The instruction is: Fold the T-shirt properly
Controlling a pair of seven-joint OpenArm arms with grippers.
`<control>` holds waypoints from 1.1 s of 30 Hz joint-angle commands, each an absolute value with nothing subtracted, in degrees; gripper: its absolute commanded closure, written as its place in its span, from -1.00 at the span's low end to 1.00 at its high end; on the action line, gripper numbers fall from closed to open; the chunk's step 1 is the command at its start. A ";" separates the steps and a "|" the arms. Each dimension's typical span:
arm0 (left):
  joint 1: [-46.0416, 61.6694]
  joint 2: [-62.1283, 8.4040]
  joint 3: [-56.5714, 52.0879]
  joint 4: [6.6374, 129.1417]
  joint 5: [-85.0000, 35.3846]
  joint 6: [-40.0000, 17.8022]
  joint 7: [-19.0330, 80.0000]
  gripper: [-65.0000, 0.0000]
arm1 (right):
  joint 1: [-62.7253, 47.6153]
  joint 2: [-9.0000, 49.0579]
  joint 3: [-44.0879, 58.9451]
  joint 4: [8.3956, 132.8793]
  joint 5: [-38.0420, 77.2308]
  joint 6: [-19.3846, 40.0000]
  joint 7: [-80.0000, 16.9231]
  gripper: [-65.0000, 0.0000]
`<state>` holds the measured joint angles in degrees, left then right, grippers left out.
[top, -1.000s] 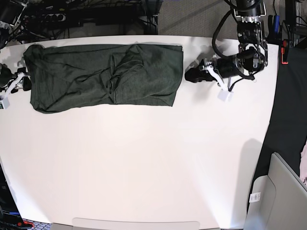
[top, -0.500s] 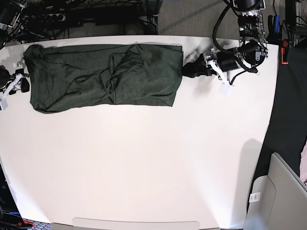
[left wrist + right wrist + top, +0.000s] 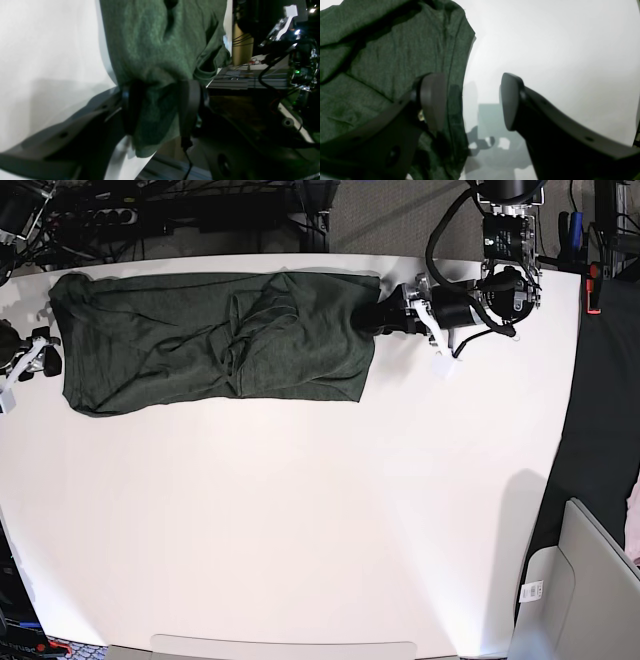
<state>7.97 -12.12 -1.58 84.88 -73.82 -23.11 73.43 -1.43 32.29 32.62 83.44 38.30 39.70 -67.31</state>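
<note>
The dark green T-shirt lies folded into a long band across the far part of the white table. My left gripper has reached the band's right end. In the left wrist view the shirt's edge runs between the two black fingers, which stand well apart on either side of it; the left gripper is open. My right gripper is at the band's left end, open. One of its pads is over the T-shirt's hem, the other over bare table.
Cables and a power strip lie behind the table's far edge. A grey seat stands off the near right corner, beside a black drape along the right edge. The left arm's body hangs over the far right corner.
My left gripper has travelled left from the bare table onto the shirt's right end and its jaws have widened. The right gripper has shifted slightly at the left end.
</note>
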 commanded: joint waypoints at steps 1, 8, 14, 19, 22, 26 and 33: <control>7.87 -13.14 -1.63 85.41 -74.95 -20.79 74.24 0.23 | -0.84 33.71 33.19 84.09 39.08 40.00 -66.42 -0.07; 8.22 -13.41 -1.63 91.74 -73.01 -18.24 73.54 0.23 | -0.75 33.63 33.19 84.09 39.16 40.00 -66.42 -0.07; 9.80 -13.14 -1.36 96.40 -68.88 -15.52 73.45 0.23 | -0.75 33.63 33.19 84.09 39.16 40.00 -66.42 -0.07; 10.24 -13.14 -1.19 96.84 -67.65 -12.88 72.92 0.22 | -0.75 33.63 33.19 84.09 39.16 40.00 -66.42 -0.07; 10.95 -13.05 -1.19 96.84 -67.30 -12.79 72.66 0.22 | -0.75 33.63 33.19 84.09 39.16 40.00 -66.33 -0.07; 11.03 -13.05 0.04 96.84 -67.30 -12.70 72.57 0.22 | -0.22 33.54 33.19 84.09 39.25 40.00 -66.42 -0.07; 11.03 -12.26 6.37 96.57 -65.54 -12.79 70.64 0.23 | -0.04 33.54 33.19 84.09 39.25 40.00 -66.42 -0.07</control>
<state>11.44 -11.92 6.44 95.77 -64.60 -12.84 71.13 -0.80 32.05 32.62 83.37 38.72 39.70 -67.33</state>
